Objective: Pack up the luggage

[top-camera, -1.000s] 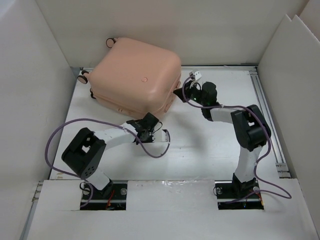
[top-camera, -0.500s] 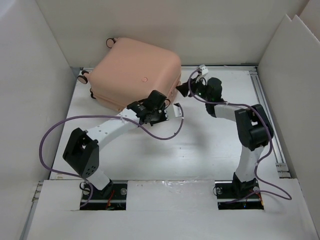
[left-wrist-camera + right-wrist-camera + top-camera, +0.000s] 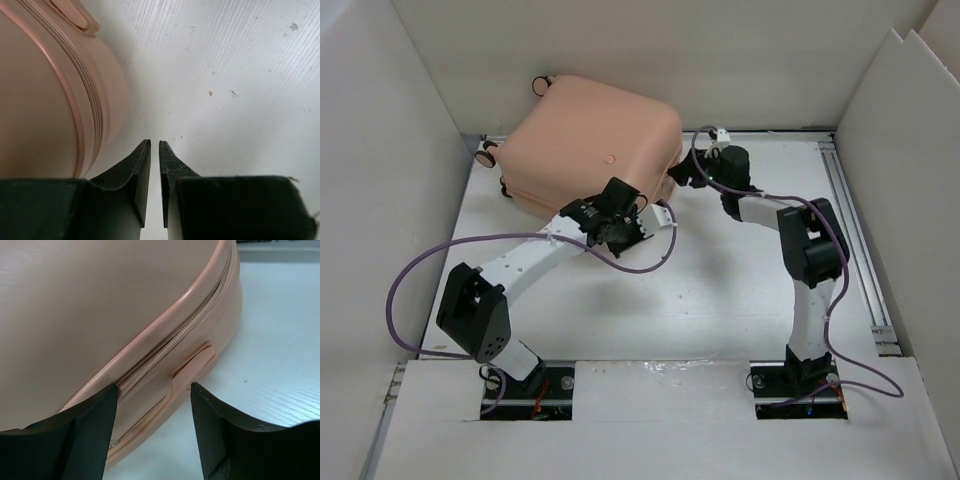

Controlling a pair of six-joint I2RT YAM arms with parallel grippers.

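Closed luggage point(image 3: 595, 150); left gripper point(image 3: 154, 144) clenched empty beside it; right gripper point(image 3: 154, 387) released alongside

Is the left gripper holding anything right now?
No, the left gripper is shut with nothing between its fingers, just beside the luggage.

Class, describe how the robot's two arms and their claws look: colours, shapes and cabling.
The left arm and right arm have white tube links between chunky black joint housings. A thin purple cable loops loosely along each. The left claw and right claw each have two matte black wedge-shaped fingers.
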